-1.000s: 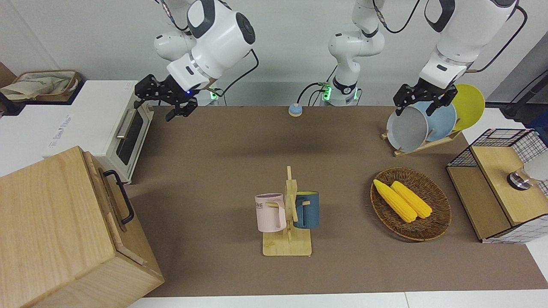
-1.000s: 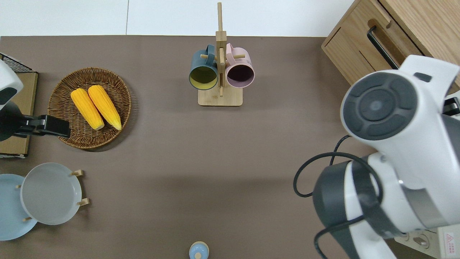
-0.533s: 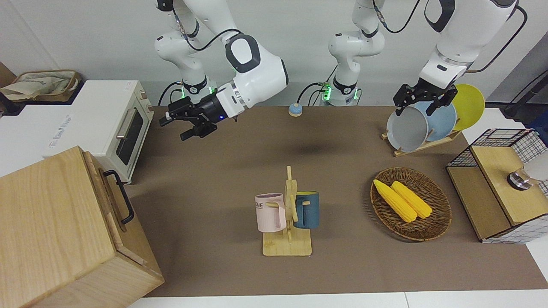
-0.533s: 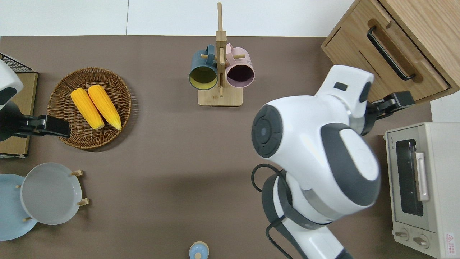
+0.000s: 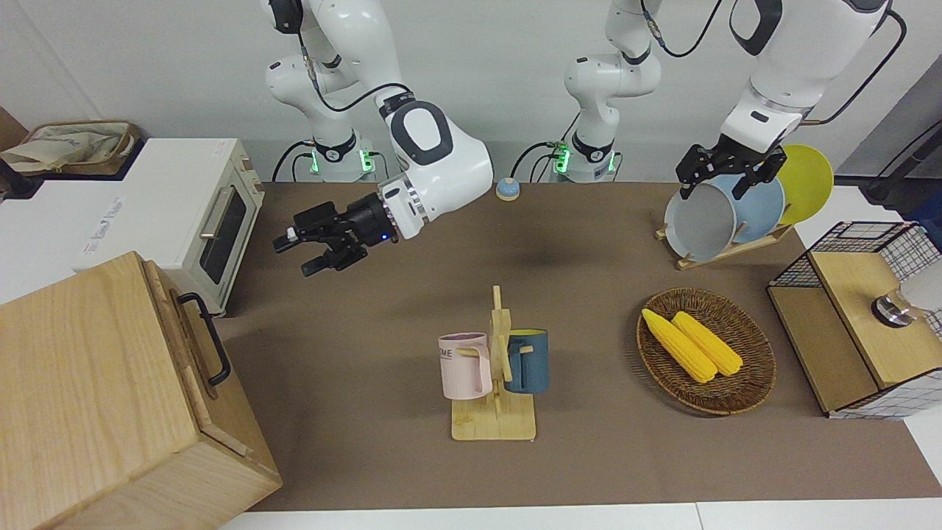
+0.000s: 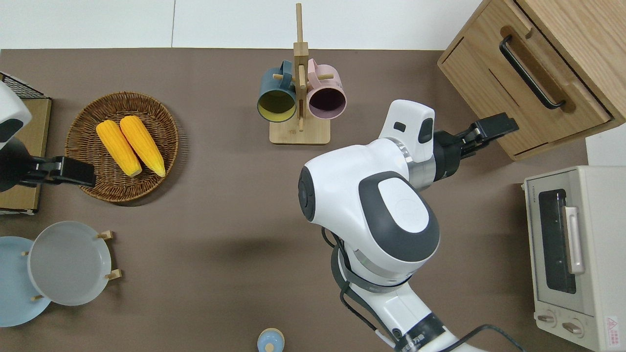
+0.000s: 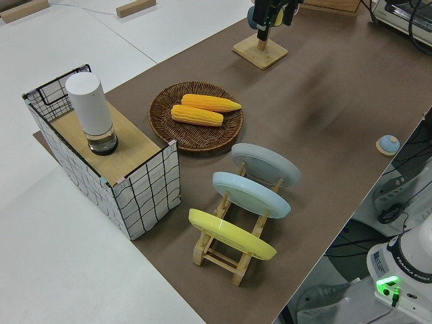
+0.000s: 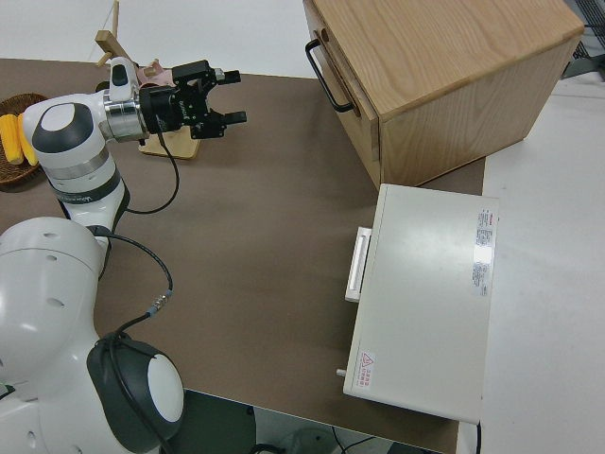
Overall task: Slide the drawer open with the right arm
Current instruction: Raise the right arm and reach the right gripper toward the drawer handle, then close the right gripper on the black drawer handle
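Cabinet of pale wood (image 5: 88, 383) stands at the right arm's end of the table, angled so its front faces the middle of the mat. Its wide shallow light-wood drawer (image 5: 188, 357) is shut, and the black metal bar handle (image 5: 208, 340) stands out from it, easy to hook. Nearer the robots is the white toaster oven with a glass door (image 5: 169, 213).

The right arm's black two-finger gripper (image 5: 294, 258) hangs over the brown mat close to the cabinet's front. It lies level and points at that front, short of the handle, presumably lining up to grasp the bar. Its fingers are spread wide and hold nothing.

The wooden mug stand (image 5: 494, 423) and the wicker basket (image 5: 751, 383) are well clear. The left arm is parked.
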Robot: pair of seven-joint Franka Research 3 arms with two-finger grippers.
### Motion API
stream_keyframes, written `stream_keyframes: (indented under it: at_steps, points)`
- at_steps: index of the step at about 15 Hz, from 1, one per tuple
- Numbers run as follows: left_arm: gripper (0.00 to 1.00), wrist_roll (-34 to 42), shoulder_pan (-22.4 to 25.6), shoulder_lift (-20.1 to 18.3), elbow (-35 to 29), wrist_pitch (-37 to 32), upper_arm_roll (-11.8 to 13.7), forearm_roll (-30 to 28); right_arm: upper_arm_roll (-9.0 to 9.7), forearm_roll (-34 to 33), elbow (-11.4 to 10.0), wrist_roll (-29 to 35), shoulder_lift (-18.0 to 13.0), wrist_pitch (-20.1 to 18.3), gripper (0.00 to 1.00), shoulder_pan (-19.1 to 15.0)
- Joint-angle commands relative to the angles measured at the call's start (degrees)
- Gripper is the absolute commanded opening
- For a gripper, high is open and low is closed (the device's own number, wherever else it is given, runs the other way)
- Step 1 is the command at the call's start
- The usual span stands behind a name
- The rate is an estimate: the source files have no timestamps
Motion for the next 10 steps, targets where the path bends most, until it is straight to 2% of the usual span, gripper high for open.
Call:
stream_keyframes:
  at_steps: [1,6,10]
  points:
    - [0.99,0.56,0.31,0.65,1.40,-1.13,-0.40,0.98,0.45,-4.37,-1.73,1.98,0.69,6.82,0.983,-4.05]
    - [0.99,0.56,0.31,0.65,1.49,-1.13,-0.40,0.98,0.27,-10.52,-2.87,3.92,1.75,13.77,0.983,-7.65]
    - [0.99,0.56,0.31,0.65,1.40,-1.13,-0.40,0.98,-0.08,-15.36,-3.05,5.85,3.60,14.22,0.981,-8.10]
